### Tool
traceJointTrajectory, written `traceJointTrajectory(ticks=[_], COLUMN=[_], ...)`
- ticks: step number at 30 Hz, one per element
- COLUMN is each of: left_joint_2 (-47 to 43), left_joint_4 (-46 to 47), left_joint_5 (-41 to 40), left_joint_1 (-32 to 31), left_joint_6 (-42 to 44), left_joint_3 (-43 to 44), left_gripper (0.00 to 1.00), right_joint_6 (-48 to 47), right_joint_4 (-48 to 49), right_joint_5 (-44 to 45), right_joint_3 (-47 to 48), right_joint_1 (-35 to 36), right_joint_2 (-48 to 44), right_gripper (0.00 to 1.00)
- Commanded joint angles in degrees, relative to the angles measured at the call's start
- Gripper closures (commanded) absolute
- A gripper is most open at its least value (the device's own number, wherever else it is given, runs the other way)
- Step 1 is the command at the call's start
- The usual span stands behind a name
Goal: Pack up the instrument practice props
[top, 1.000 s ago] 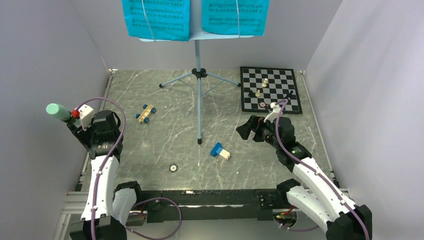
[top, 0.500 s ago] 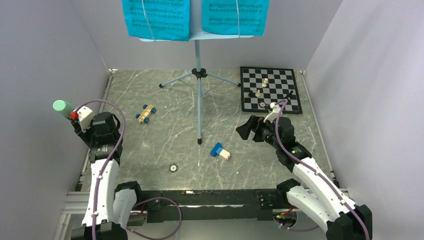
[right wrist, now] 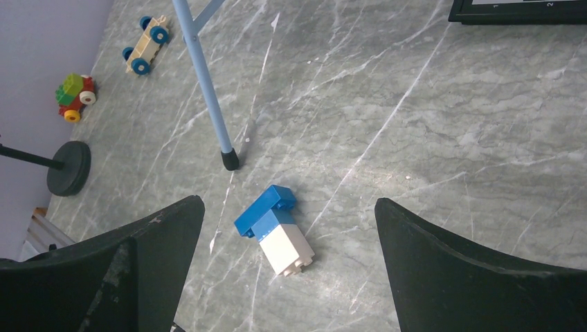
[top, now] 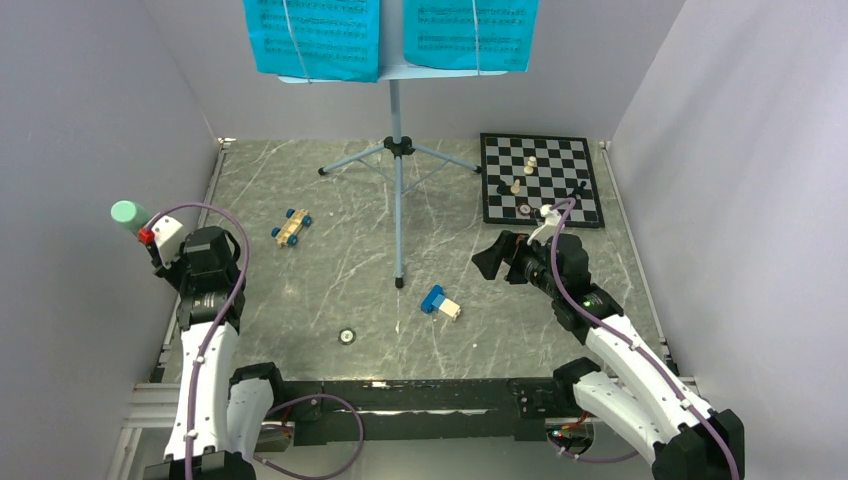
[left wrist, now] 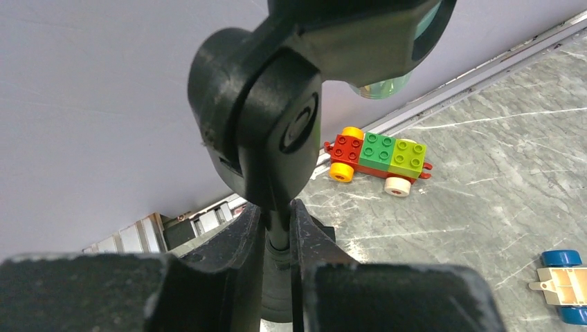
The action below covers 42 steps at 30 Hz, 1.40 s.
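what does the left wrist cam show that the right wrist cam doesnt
Only left wrist: the left fingers shut on the thin pole of the mic stand, its black clip above them, and part of the green microphone.
Only right wrist: the open right fingers, the blue-white block, a music stand leg, the mic stand's round base, a chessboard edge.
Both: the mic stand's pole, the brick car, the tan car with blue wheels, the marble table.
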Motion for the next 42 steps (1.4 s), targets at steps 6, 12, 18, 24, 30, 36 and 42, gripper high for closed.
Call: traceJointTrajectory(ticks=[6, 12, 18, 24, 30, 36, 42], left_joint_2=[-2.47, -4.61, -6.56, -8.41, -9.93, -12.17, -16.71], left_joint_4=[-3.98, -6.02, -7.10, -8.22, -7.92, -6.75, -5.29], left_joint_5=[0.91, 3.36, 3.32, 5.73, 17.61, 28.32, 34.96], left_joint_1=[-0.17, -1.57, -2.94, -3.91, -4.46, -5.55, -10.47], left_joint_6=[-0.63, -0.48, -0.84, -1.60, -3.63, -6.65, -6.72], left_joint_3=[4.91, 8.40, 8.58, 10.72, 14.50, 14.32, 10.77], left_gripper=[1.00, 1.00, 1.00, 1.00, 1.00, 1.00, 1.00], right_joint_6=[0.23, 0.33, 0.58, 0.59, 0.91, 1.29, 1.96], right_joint_4=[0.44, 0.35, 0.17, 0.55, 1.10, 0.18, -0.52], right_joint_5=[0.12, 0.07, 0.36, 0.13, -0.40, -0.15, -0.67], right_joint_3=[0.17, 0.46, -0.17, -0.05, 0.84, 1.97, 2.79], right_joint_1=[0.26, 0.33, 0.36, 0.46, 0.37, 0.84, 1.35], right_joint_2=[-0.95, -0.57, -1.47, -0.74, 0.60, 0.23, -0.10], right_gripper=[0.00, 0.00, 0.00, 0.00, 0.01, 0.01, 0.01])
